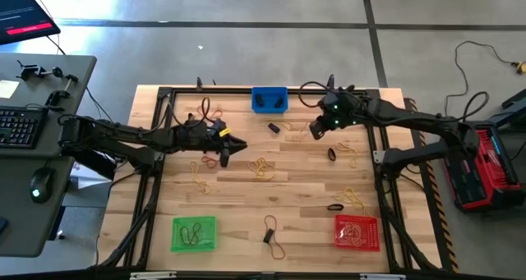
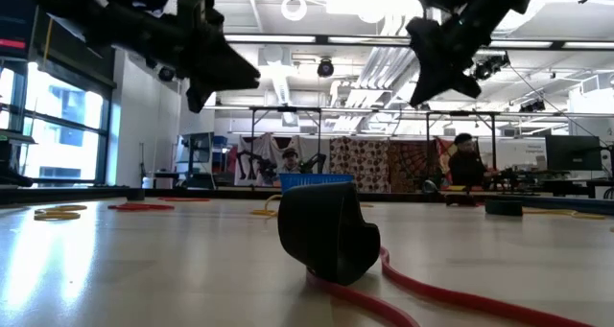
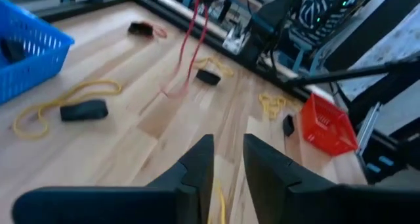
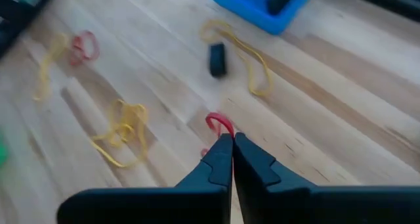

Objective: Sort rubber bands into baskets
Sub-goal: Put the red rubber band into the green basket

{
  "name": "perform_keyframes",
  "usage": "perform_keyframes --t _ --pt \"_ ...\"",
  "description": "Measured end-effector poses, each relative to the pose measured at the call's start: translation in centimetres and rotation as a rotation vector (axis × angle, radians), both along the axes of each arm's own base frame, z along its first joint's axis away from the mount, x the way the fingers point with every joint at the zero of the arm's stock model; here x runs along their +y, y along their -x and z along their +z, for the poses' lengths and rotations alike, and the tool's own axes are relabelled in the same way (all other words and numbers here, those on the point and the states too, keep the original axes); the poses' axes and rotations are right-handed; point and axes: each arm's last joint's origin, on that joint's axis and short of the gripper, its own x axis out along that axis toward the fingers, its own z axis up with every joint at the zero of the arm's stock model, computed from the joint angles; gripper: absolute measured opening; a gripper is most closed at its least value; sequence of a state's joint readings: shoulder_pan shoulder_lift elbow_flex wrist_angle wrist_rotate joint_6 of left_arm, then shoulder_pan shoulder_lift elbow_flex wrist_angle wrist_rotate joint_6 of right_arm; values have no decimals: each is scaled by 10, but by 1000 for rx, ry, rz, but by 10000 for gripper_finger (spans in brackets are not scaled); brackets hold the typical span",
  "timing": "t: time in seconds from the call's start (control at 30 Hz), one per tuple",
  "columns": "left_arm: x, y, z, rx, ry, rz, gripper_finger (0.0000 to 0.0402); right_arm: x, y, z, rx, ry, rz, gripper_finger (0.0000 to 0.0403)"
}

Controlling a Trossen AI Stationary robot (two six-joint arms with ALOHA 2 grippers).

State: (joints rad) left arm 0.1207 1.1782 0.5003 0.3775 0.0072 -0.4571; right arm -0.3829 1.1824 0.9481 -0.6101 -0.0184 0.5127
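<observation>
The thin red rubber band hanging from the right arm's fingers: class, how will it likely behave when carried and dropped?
The thin red rubber band dangles in a long slack loop, so it is probably floppy and light. It may sway when carried, and likely lands wherever it falls.

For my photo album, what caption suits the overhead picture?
Two dark robot arms above a wooden table strewn with small rubber bands, with blue, green and red mesh baskets.

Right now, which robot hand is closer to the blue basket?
Right. The right hand hovers just beside the blue basket; the left hand is farther off, toward the table's middle.
</observation>
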Motion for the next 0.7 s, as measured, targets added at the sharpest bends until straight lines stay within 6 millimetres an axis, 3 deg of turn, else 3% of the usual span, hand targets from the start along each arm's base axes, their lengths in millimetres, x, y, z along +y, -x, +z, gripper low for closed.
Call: perform_keyframes --t 0.43,0.7 --pt "4 -13 36 -93 -40 61 112 31 -26 37 -236 135 119 0" --pt "7 -23 59 -147 -58 112 113 46 -34 47 -332 193 181 0"
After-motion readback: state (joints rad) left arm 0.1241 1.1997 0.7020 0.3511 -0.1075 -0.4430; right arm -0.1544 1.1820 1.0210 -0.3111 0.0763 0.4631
